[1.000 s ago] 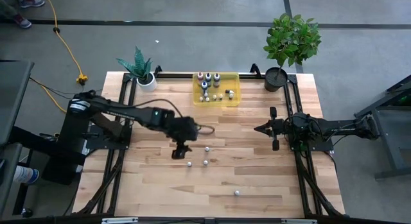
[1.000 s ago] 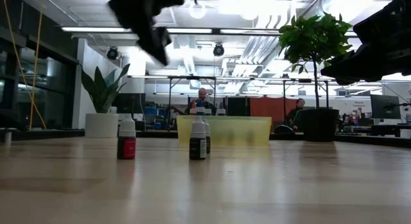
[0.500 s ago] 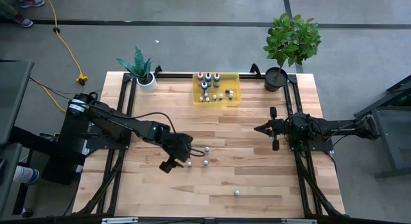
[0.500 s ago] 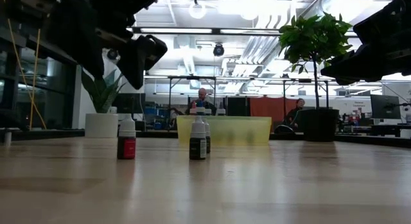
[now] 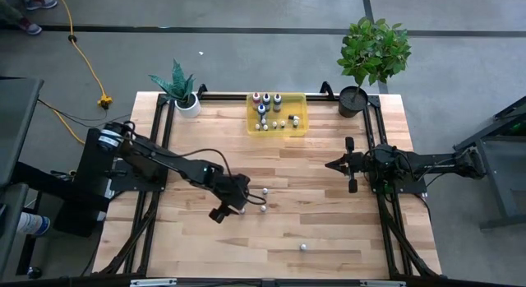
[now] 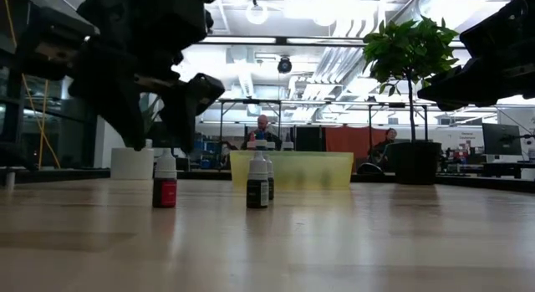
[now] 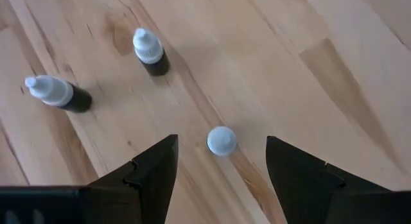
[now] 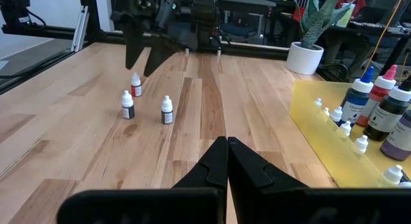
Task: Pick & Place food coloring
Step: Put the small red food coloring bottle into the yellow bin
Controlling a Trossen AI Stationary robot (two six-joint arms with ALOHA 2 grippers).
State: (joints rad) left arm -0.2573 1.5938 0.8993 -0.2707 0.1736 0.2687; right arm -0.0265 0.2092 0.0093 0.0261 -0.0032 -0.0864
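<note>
The left gripper (image 5: pixel 231 209) hangs low over the middle of the wooden table (image 5: pixel 329 238), its fingers (image 7: pixel 151 172) spread wide and empty, straddling the cap of one small bottle (image 7: pixel 221 140) that stands between them untouched; two more small bottles (image 5: pixel 264 200) stand just to the right of it, upright, one a little farther back than the other; a fourth (image 5: pixel 303 247) stands alone toward the near edge, well apart; the rest of the food coloring (image 5: pixel 267 110) sits in the yellow tray (image 5: pixel 301 114) at the far side, larger coloured-cap bottles at the back; the right gripper (image 5: pixel 332 164) waits at the right, fingers pressed together, holding nothing.
</note>
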